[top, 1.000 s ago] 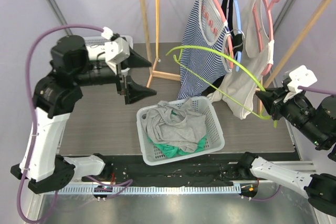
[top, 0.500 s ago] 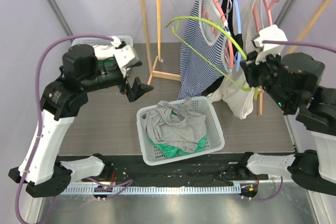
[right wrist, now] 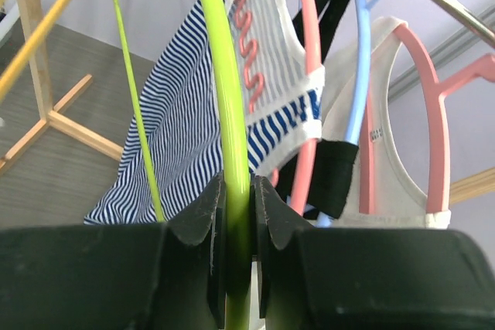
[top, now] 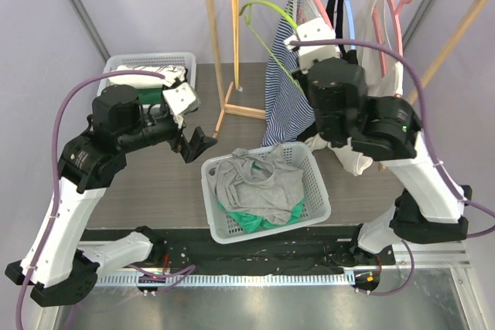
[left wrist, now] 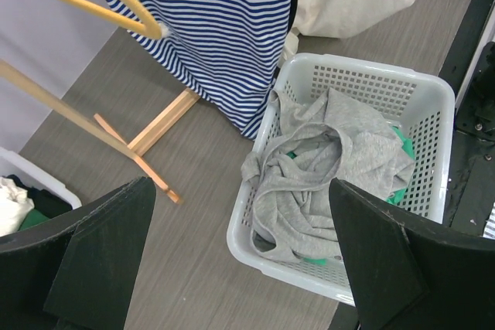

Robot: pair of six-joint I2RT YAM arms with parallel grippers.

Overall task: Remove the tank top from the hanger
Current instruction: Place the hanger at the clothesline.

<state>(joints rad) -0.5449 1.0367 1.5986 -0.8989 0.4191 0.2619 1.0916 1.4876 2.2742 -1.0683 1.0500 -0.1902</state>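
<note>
At least five hangers show for you to count: one green hanger (right wrist: pixel 223 75), one blue hanger (right wrist: pixel 360 59), two pink ones and at least one yellow one. The first pink hanger (right wrist: pixel 307 52) sits inside a striped tank top (top: pixel 282 90), and the second pink hanger (right wrist: pixel 437 113) sits inside a white tank top (right wrist: pixel 398 137). The blue hanger carries one black garment (right wrist: pixel 332 175) and hangs between the two pink ones. That makes three garments on the wooden rack (top: pixel 233 44).

Your right pincer (right wrist: pixel 238 199) is clenched on the green hanger, with its two fingers pinching the thick bar between them. That hanger is bare and held high at the upper centre of the overhead frame, just beside the striped tank top.

Your left pincer (top: pixel 193 143) is released. Its jaws are spread wide and grasp nothing. It hangs at centre left of the overhead frame, above the bench (top: pixel 155 191) and just left of the near basket (top: pixel 315 183).

Two white baskets sit on the bench. The near basket, at lower centre, holds two pieces. One is the grey tank top (top: pixel 259 183), crumpled on top and on no hanger. The other is one green garment (top: pixel 244 220) beneath it, showing along the lower edge. The far basket (top: pixel 147 56), at upper left, holds white and green cloth. You cannot count its pieces from these views.
</note>
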